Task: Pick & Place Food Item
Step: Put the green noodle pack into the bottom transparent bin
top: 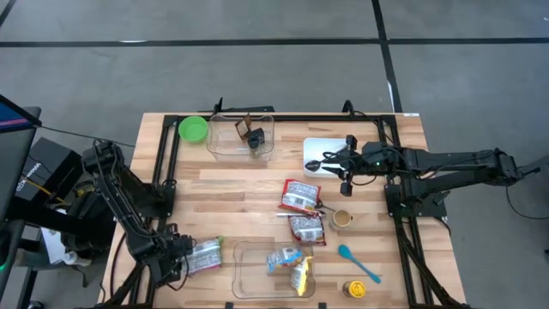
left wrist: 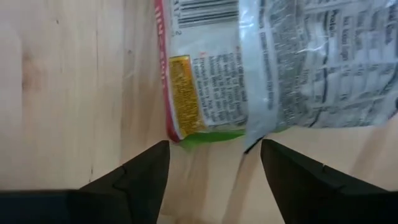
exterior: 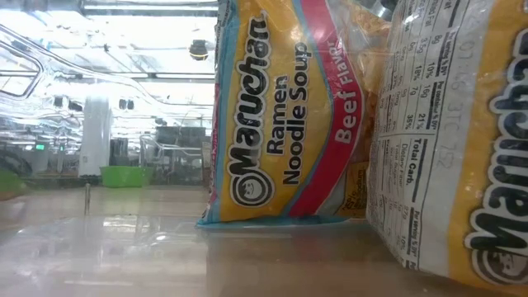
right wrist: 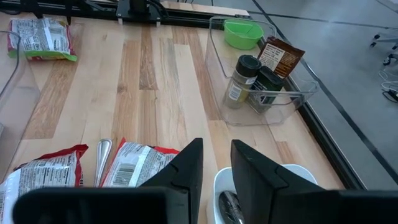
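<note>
A ramen packet [top: 206, 255] lies flat on the table at the near left, printed back up. My left gripper [top: 182, 257] hangs over its left end, pointing down. In the left wrist view the packet's green-edged end [left wrist: 205, 134] lies just beyond the open left gripper [left wrist: 214, 168], whose fingers stand apart and touch nothing. More ramen packets [top: 292, 268] lie in the near clear bin [top: 244, 279], seen close up in the low view [exterior: 280, 115]. My right gripper [right wrist: 216, 158] waits over the white plate [top: 322, 148], a narrow gap between its fingers and nothing in it.
Two ramen packets [top: 300, 196] [top: 307, 228] lie mid-table beside a small cup [top: 342, 218]. A far clear bin [top: 240, 136] holds spice jars [right wrist: 239, 81]; a green bowl [top: 193, 129] stands left of it. A blue spoon [top: 358, 263] and a yellow jar [top: 354, 289] lie near right.
</note>
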`<action>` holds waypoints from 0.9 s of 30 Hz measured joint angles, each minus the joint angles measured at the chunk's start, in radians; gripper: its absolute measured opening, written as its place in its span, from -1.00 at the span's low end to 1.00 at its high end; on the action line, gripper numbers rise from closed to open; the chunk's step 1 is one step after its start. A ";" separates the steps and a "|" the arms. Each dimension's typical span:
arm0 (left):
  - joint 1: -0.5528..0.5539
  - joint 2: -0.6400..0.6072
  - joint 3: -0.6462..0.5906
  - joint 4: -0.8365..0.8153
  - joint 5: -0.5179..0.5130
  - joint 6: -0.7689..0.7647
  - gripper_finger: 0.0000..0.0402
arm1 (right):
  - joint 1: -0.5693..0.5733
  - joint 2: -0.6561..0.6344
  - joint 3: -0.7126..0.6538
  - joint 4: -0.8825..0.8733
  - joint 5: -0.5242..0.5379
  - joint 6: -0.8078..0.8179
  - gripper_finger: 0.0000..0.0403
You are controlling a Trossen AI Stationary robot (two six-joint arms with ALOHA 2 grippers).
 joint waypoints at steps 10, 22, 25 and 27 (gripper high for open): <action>0.000 0.000 -0.019 0.068 -0.060 0.000 0.07 | 0.000 0.000 0.000 -0.011 0.000 0.000 -0.62; 0.000 0.000 -0.019 0.115 -0.162 0.000 -0.15 | 0.000 0.000 0.000 -0.011 0.000 0.008 -0.62; 0.001 0.000 -0.019 0.126 -0.187 0.000 -0.22 | 0.002 0.000 0.000 -0.011 0.000 0.008 -0.62; 0.001 0.000 -0.019 0.132 -0.210 0.000 -0.27 | 0.002 0.000 0.000 -0.011 0.000 0.008 -0.62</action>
